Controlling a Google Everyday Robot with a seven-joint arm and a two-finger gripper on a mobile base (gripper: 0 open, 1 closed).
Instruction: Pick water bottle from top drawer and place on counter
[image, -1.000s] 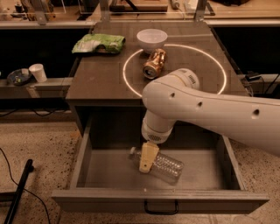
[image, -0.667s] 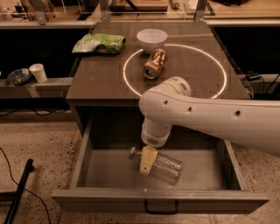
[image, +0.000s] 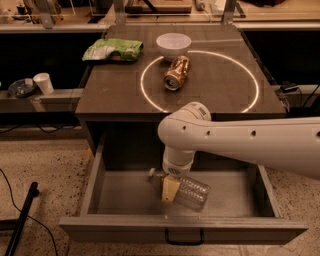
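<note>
At your far left, one black pole (image: 20, 217) lies slanted on the speckled floor. Above it, on a low side ledge, you have one white cup (image: 44, 82), upright, just beside a round dark dish (image: 20, 88). Next comes the top drawer (image: 93, 186), pulled open beneath the counter, with its front panel nearest you and a small dark handle at the panel's centre. The counter (image: 112, 97) is a dark square top marked with a thin glowing white circle. At its far left corner, outside the circle, is one crumpled green bag (image: 113, 49). In the drawer you have the water bottle (image: 194, 193), clear and ribbed, lying on its side on the drawer floor at about mid-width. Its white cap points left and toward the back, and its body runs right and toward you. The gripper (image: 170, 189) is down inside the drawer, directly over the bottle near its neck end, with a pale yellow part of it lying across the bottle. You cannot tell whether it is spread or clamped on the bottle. On the counter behind, one white bowl (image: 173, 44) stands upright at the far edge of the circle line. Just in front of it, one copper-coloured can (image: 177, 73) lies on its side inside the circle. The white arm (image: 250, 142) enters from the right edge, crosses above the drawer's right half and bends down to the gripper.
</note>
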